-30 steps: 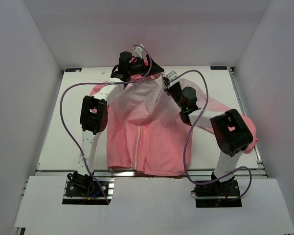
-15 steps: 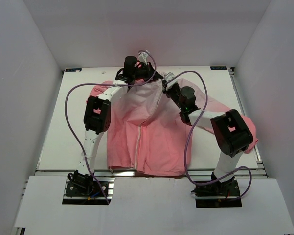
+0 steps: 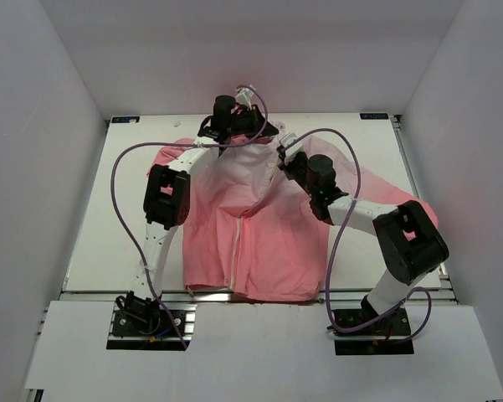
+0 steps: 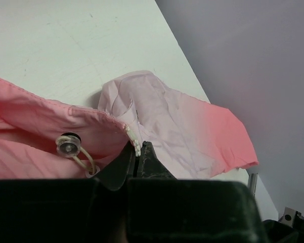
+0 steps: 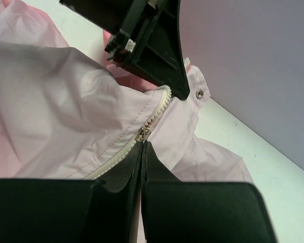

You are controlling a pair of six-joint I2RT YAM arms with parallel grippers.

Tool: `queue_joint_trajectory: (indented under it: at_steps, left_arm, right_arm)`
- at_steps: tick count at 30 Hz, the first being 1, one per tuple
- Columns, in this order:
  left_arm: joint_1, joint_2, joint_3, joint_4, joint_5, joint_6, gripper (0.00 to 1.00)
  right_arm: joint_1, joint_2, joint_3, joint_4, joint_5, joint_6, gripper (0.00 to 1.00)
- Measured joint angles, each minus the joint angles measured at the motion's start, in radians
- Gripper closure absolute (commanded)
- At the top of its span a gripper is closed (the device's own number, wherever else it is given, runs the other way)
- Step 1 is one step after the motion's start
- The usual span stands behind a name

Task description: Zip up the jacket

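The pink jacket (image 3: pixel 251 226) lies spread on the white table (image 3: pixel 100 243), its whitish zipper (image 3: pixel 237 243) running up the front. At the collar, my left gripper (image 3: pixel 266 130) is shut on the top end of the zipper tape (image 4: pixel 133 137), beside a clear cord toggle (image 4: pixel 68 146). Just below it, my right gripper (image 3: pixel 283 154) is shut, its tips (image 5: pixel 143 142) pinching the metal zipper pull (image 5: pixel 143 133). The zipper teeth (image 5: pixel 159 104) run up from the pull to the left gripper's black fingers (image 5: pixel 157 55). The pale sleeve (image 4: pixel 157 111) lies beyond.
White walls enclose the table on three sides, with the back wall close behind the collar. Purple cables (image 3: pixel 117 193) loop over both arms. The right sleeve (image 3: pixel 377 188) lies under the right arm. A snap button (image 5: pixel 199 93) sits on the collar.
My left gripper has shut on the zipper's top end. The right arm's elbow has swung lower and outward, its gripper still shut near the collar.
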Motion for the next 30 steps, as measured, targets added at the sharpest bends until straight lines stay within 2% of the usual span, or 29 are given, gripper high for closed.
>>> queue_joint_trajectory:
  at_steps: [1,2,3,7,11,14,19,23,26,30]
  left_arm:
    - [0.000,0.000,0.003,0.000,0.002,0.005,0.75]
    - [0.000,0.000,0.009,-0.001,0.004,0.015,0.45]
    - [0.000,0.000,0.013,-0.006,0.005,0.021,0.02]
    - [0.000,-0.024,0.006,-0.054,-0.008,0.059,0.02]
    - [0.000,-0.150,-0.117,-0.118,-0.104,0.122,0.02]
    - [0.000,-0.311,-0.250,-0.181,-0.201,0.173,0.02]
    - [0.000,-0.739,-0.607,-0.183,-0.400,0.224,0.02]
    - [0.000,-0.985,-0.761,-0.150,-0.447,0.254,0.02]
    - [-0.021,-1.047,-0.810,-0.124,-0.431,0.299,0.02]
    - [-0.129,-1.004,-0.843,-0.119,-0.431,0.383,0.02]
  right_arm:
    - [0.002,-0.001,0.000,-0.005,0.011,0.002,1.00]
    - [0.004,-0.001,0.001,-0.008,0.021,0.003,1.00]
    - [0.006,-0.001,0.002,-0.014,0.034,0.006,1.00]
    - [0.013,-0.001,0.039,-0.065,0.114,0.016,1.00]
    - [0.014,-0.005,0.129,-0.175,0.148,0.027,1.00]
    - [0.016,-0.008,0.245,-0.344,0.138,0.040,1.00]
    - [0.017,-0.009,0.411,-0.601,0.102,0.089,1.00]
    - [0.017,0.002,0.489,-0.789,0.068,0.132,1.00]
    - [0.014,0.045,0.609,-0.946,0.024,0.161,1.00]
    - [0.014,0.061,0.698,-1.086,-0.029,0.191,1.00]
